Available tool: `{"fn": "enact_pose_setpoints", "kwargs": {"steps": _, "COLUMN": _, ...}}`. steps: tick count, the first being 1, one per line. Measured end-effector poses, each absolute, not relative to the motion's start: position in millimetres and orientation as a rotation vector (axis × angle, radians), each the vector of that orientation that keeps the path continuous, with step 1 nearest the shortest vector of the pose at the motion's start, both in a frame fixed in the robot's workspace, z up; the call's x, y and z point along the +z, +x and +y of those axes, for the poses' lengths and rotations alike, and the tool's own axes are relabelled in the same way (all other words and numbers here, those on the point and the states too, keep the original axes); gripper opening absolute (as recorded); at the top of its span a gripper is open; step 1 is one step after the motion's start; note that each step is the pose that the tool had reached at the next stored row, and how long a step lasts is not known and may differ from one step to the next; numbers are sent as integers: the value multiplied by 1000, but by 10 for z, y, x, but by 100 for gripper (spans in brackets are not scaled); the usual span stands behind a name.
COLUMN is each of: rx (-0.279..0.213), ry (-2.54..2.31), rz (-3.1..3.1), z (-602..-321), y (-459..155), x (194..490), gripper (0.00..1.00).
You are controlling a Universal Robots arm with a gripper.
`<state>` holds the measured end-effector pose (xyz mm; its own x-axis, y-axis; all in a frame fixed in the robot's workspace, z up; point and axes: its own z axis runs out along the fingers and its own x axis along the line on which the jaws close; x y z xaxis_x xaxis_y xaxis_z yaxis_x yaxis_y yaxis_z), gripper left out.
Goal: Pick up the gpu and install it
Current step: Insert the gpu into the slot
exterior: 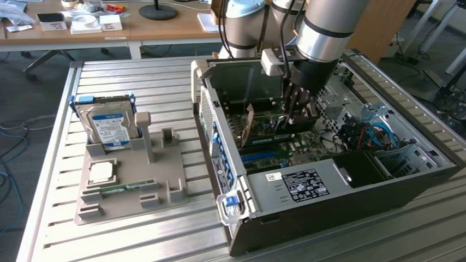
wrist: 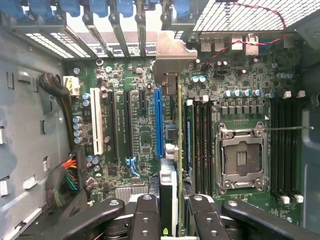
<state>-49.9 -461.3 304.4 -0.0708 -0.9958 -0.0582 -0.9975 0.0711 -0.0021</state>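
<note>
While clamped (upright), 1 gpu (wrist: pixel 172 132), 1 gripper (wrist: pixel 172 212)

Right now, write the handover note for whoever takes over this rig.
The claw: shut on the gpu, inside the open computer case.
The gpu: held edge-on over the motherboard, near the blue slot, its bracket toward the rear slot covers.
Done: pickup.
Left: install. Whether the card's edge already sits in a slot cannot be told.
</note>
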Motion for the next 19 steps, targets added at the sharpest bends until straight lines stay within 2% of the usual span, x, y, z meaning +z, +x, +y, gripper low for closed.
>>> {"fn": "enact_pose_setpoints", "kwargs": {"steps": 19, "rx": 59, "ry": -2111, "rz": 2266, "z": -4615, "y": -541, "x": 2974, "gripper": 27}}
